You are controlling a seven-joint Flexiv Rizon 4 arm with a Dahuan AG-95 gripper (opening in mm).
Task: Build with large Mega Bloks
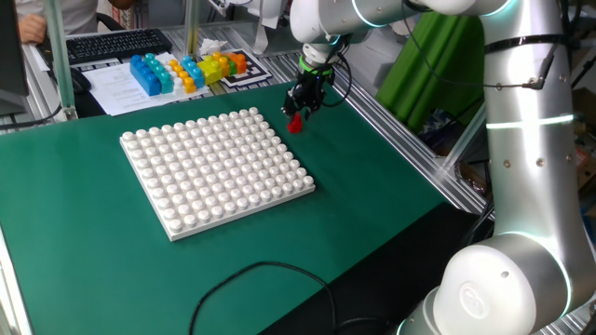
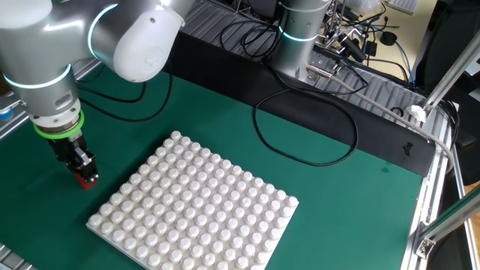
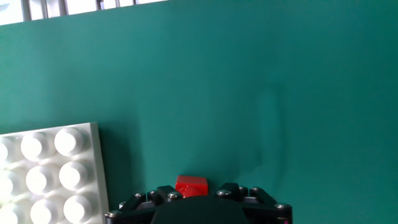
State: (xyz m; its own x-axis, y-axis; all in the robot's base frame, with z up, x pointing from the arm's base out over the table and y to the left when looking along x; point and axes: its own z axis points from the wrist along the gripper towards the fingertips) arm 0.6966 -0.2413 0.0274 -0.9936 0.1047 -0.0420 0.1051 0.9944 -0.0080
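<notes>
My gripper (image 1: pixel 298 115) is shut on a small bright red Mega Blok (image 1: pixel 295 124) and holds it just above the green mat, beside the far right corner of the white studded baseplate (image 1: pixel 216 167). In the other fixed view the red blok (image 2: pixel 88 180) sits between the black fingers (image 2: pixel 77 159) left of the baseplate (image 2: pixel 196 214). In the hand view the red blok (image 3: pixel 191 185) shows between the finger bases, with the baseplate corner (image 3: pixel 50 174) at lower left. Blue, orange and yellow bloks (image 1: pixel 186 71) lie in a group at the back.
A black cable (image 1: pixel 270 274) loops on the mat near the front edge. A keyboard (image 1: pixel 116 43) and papers lie behind the loose bloks. Aluminium rails (image 1: pixel 410 140) run along the mat's right side. Cables (image 2: pixel 315 127) trail across the far side in the other fixed view.
</notes>
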